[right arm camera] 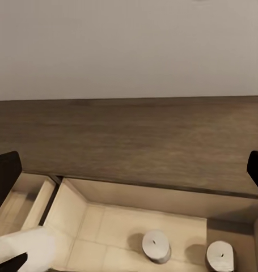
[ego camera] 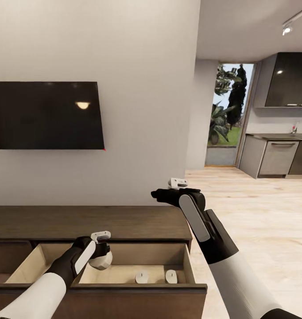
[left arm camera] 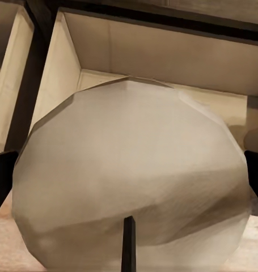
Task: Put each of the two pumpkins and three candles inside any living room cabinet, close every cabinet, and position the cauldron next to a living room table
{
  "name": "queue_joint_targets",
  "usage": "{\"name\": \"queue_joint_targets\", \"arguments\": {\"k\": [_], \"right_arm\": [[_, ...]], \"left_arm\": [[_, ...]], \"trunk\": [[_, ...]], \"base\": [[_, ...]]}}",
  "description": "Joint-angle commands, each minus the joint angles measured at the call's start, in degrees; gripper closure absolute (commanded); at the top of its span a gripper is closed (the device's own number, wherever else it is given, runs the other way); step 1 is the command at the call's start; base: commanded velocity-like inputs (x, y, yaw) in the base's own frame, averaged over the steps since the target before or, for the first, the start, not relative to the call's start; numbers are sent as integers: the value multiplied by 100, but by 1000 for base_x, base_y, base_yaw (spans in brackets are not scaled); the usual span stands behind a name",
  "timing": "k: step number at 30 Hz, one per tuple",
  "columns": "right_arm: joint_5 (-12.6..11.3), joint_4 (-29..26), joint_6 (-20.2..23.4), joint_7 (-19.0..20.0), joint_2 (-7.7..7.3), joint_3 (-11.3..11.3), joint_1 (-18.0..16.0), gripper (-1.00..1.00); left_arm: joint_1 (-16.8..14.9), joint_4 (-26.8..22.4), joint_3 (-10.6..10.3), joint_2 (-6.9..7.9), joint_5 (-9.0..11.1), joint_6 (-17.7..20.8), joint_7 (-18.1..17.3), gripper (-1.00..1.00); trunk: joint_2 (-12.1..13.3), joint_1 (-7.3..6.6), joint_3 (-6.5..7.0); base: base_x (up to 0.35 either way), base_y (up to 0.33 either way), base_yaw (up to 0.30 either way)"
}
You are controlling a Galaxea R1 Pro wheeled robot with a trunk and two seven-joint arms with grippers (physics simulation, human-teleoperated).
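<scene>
The long dark-brown cabinet (ego camera: 89, 221) stands against the wall with a wide drawer (ego camera: 188, 266) pulled out, its inside light tan. Two pale candles (ego camera: 142, 278) (ego camera: 171, 276) lie on the drawer floor toward its right end; in the right wrist view they are the candles (right arm camera: 156, 245) (right arm camera: 220, 256). My left gripper (ego camera: 101, 260) is over the drawer's left part, shut on a third candle (left arm camera: 129, 170), whose dark wick points at the camera. My right gripper (ego camera: 157, 194) hovers open above the cabinet top, holding nothing.
A black TV (ego camera: 47, 115) hangs on the wall above the cabinet. A second drawer (ego camera: 7, 261) to the left also stands open. Light wood floor (ego camera: 257, 212) runs right toward a kitchen (ego camera: 277, 155) and a glass door (ego camera: 226, 115).
</scene>
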Motion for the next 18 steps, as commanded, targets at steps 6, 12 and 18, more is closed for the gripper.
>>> {"name": "queue_joint_targets", "arguments": {"k": [6, 12, 18], "right_arm": [[-60, -1, 13, -53, 8, 9, -7, -100], [-66, 3, 13, -48, 6, 10, -3, -100], [-58, 18, 14, -54, 6, 11, -9, -100]], "left_arm": [[-4, -10, -46, 9, 59, 15, 51, 100], [-4, -10, -47, 9, 59, 15, 44, 100], [-4, -10, -47, 9, 59, 15, 42, 100]], "trunk": [[-3, 2, 5], [-3, 2, 43], [-3, 2, 54]], "base": [[212, 0, -57], [28, 0, -199], [29, 22, -68]]}}
